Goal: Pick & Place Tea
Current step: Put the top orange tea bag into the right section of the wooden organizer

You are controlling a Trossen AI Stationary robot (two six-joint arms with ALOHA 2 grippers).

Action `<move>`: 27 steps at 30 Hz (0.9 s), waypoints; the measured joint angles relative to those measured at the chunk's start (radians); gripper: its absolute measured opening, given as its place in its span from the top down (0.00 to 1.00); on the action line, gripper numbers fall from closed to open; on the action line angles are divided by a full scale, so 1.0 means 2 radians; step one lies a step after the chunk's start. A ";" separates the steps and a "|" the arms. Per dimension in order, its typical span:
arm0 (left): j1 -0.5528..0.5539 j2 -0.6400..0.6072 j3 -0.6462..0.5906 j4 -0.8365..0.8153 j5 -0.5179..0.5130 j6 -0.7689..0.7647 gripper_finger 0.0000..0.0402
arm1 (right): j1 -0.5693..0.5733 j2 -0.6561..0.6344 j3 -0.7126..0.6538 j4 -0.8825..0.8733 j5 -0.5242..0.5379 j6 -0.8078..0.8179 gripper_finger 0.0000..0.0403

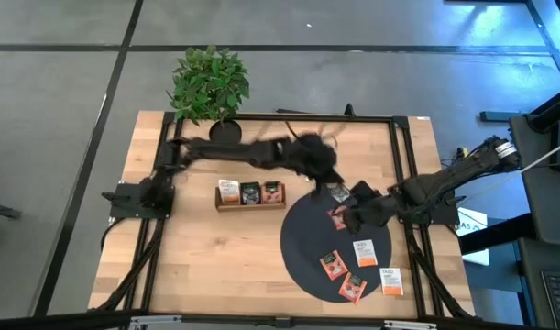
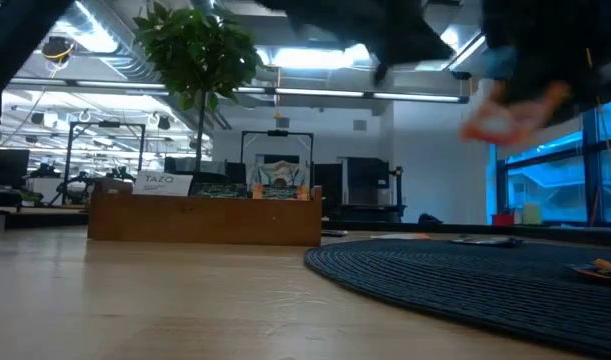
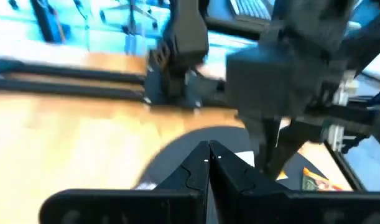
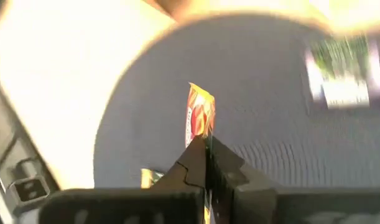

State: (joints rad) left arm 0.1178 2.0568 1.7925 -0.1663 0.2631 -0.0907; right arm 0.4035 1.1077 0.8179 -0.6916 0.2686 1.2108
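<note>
From above, we saw the right hand (image 1: 345,218) over the far part of the round black mat (image 1: 302,247), fingers pinched on a red-orange tea sachet (image 1: 337,218). The left hand (image 1: 327,180) reached in from the left side and sat just beyond it, blurred, with a dark sachet (image 1: 339,192) between the two hands. More tea lay on the mat on the other side of the right hand: two red-orange sachets (image 1: 332,264) and a white one (image 1: 365,252), with another white one (image 1: 390,281) at the mat's rim. The wooden tray (image 1: 250,194) stood on the table (image 1: 197,257) well apart from both hands, with a sachet in each of its three compartments, and a potted plant (image 1: 210,84) stood at the table's back edge.

From table height, we saw a blurred red-orange sachet (image 2: 510,112) held up above the mat (image 2: 465,275), and the tray (image 2: 205,215) beside the mat.

The left wrist showed us the left hand (image 3: 209,163) fully closed and holding nothing, just short of the right arm (image 3: 289,81).

The right wrist showed us the right hand (image 4: 207,152) clamped on the sachet (image 4: 199,115), which stood upright above the mat (image 4: 264,130).
</note>
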 joint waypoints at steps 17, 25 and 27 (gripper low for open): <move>-0.086 -0.236 -0.002 -0.224 -0.210 0.026 0.99 | -0.190 0.218 0.266 0.003 -0.136 -0.471 0.99; -0.146 -0.281 -0.003 -0.324 -0.321 -0.013 0.98 | -0.215 0.385 0.430 -0.056 -0.189 -0.613 0.99; -0.158 -0.288 -0.003 -0.353 -0.354 -0.036 0.98 | -0.220 0.423 0.472 -0.086 -0.188 -0.638 0.99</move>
State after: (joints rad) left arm -0.1980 1.4803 1.7866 -0.8727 -0.4457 -0.1628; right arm -0.0370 1.9539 1.7611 -0.8631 -0.1078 -0.0659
